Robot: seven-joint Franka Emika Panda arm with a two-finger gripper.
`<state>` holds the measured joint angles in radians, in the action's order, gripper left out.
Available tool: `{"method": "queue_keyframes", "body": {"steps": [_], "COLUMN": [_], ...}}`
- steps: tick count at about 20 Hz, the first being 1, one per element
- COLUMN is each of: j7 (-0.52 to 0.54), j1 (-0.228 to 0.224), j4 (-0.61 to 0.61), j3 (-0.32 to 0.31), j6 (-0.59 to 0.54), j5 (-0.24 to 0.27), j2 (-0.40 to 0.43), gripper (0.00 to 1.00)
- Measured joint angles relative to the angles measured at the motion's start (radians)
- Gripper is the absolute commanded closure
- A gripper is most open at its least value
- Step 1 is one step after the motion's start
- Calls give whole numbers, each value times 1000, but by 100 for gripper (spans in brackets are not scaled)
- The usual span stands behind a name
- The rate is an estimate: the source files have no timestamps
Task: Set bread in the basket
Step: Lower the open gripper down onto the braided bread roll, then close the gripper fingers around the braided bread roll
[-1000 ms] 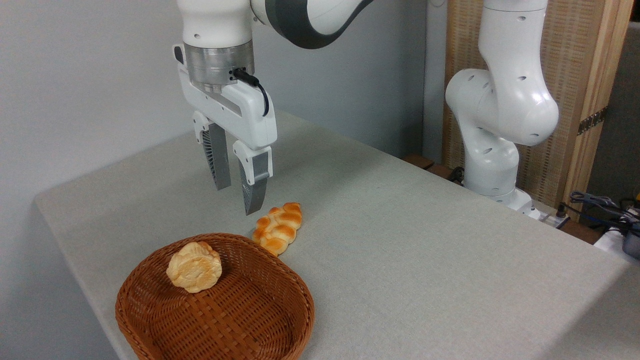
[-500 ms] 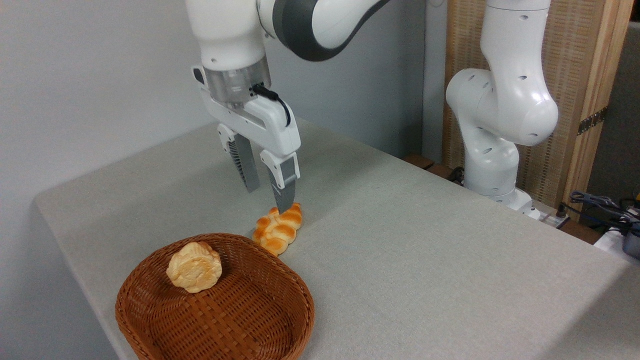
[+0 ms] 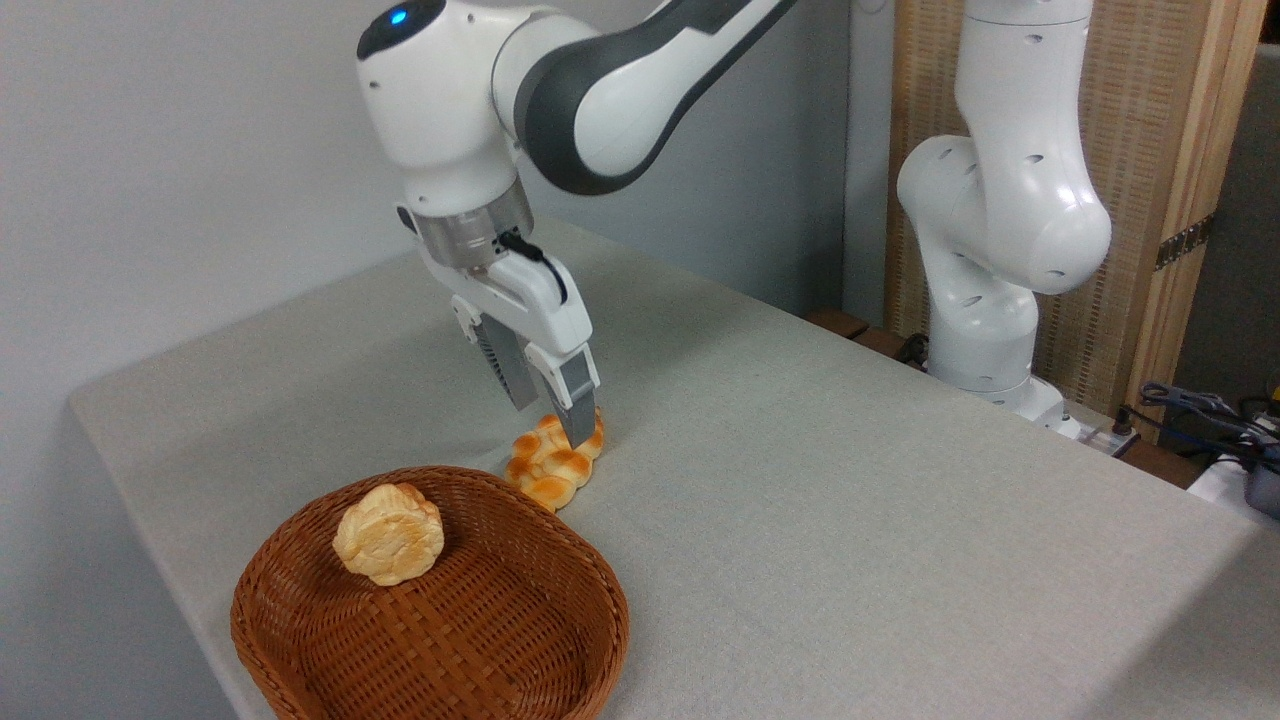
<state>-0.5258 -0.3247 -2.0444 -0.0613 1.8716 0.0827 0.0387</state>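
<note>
Two grey fingers [image 3: 577, 400] of the hand [image 3: 556, 418] are spread wide apart, not squeezing anything. They reach down over the far end of the bread [image 3: 553, 464]. It lies on the table [image 3: 850, 480], touching the far rim of the basket [image 3: 560, 640]. One round bun [image 3: 389, 533] sits in the basket.

A plain pale grey wall [image 3: 180, 150] backs the grey cloth-covered worktop [image 3: 850, 480]. A woven panel in a wooden frame [image 3: 1170, 150] stands at right.
</note>
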Motion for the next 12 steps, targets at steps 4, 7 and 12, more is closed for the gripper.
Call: {"method": "queue_keyframes", "body": {"steps": [4,7,12], "j7": [0,0,0], "j1": [-2,-2,-2], "j4": [0,0,0], "j3": [0,0,0], "j6": [33,45,45], "j5": [0,0,0], "j2": [-40,-60,-68], "gripper": [0,0,8]}}
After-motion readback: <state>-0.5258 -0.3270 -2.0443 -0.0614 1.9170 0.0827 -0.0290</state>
